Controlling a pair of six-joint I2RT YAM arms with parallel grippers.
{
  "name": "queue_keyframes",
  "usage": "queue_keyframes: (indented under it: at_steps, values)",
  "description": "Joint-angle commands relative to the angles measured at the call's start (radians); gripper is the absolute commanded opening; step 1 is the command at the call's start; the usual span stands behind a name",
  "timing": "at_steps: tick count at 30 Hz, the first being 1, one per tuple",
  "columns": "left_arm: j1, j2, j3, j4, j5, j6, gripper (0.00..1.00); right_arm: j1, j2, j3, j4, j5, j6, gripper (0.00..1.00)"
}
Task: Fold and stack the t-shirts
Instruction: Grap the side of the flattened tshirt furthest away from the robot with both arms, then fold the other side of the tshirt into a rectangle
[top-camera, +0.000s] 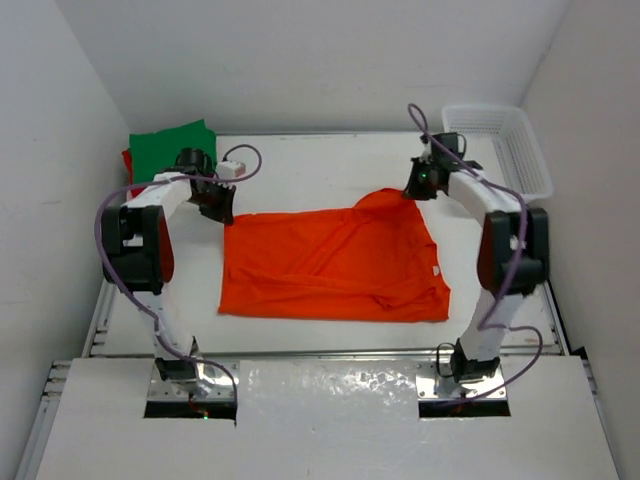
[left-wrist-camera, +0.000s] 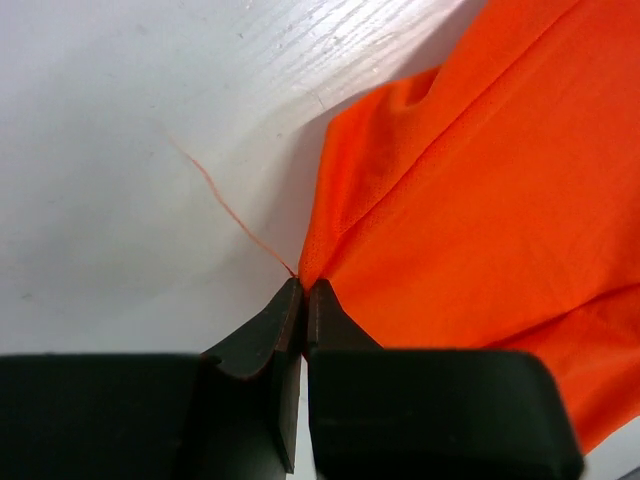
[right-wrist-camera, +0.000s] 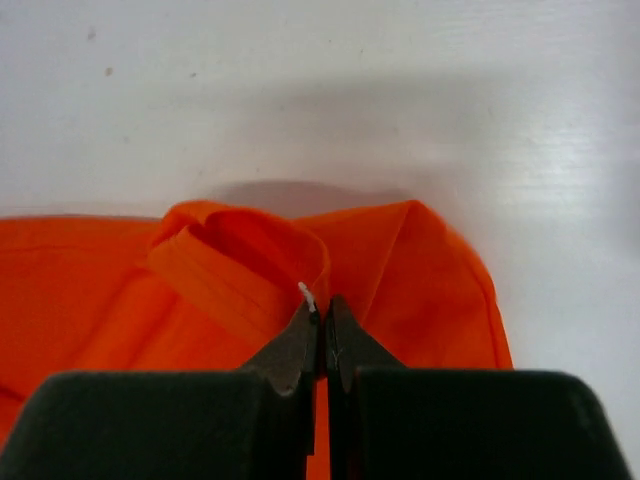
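Observation:
An orange t-shirt (top-camera: 335, 265) lies spread across the middle of the table. My left gripper (top-camera: 219, 205) is shut on its far left corner (left-wrist-camera: 310, 262), where a loose orange thread (left-wrist-camera: 225, 205) trails off. At the far right, the right gripper (top-camera: 418, 185) is shut on a raised fold of the orange cloth (right-wrist-camera: 300, 270). A folded green t-shirt (top-camera: 172, 150) rests at the back left on top of a red one (top-camera: 128, 162), of which only an edge shows.
A white mesh basket (top-camera: 500, 145) stands at the back right corner. White walls close the table in on the left, back and right. Cables loop from both arms above the table.

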Motion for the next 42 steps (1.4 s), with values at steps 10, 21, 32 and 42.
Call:
queue_keyframes:
  at_steps: [10,21,32,42]
  values:
    - [-0.001,-0.245,-0.197,-0.036,-0.049,0.260,0.00,-0.014,-0.597,-0.632,0.137,0.053,0.073,0.00]
    - [-0.002,-0.232,-0.259,-0.100,-0.092,0.291,0.00,-0.014,-0.676,-0.872,0.198,0.052,0.118,0.00]
    - [-0.002,-0.307,-0.126,-0.147,-0.005,0.267,0.01,-0.016,-0.714,-0.806,0.120,0.059,0.087,0.00]
    - [0.005,-0.377,-0.346,-0.475,-0.038,0.707,0.25,-0.014,-0.728,-0.870,0.125,0.050,0.090,0.00]
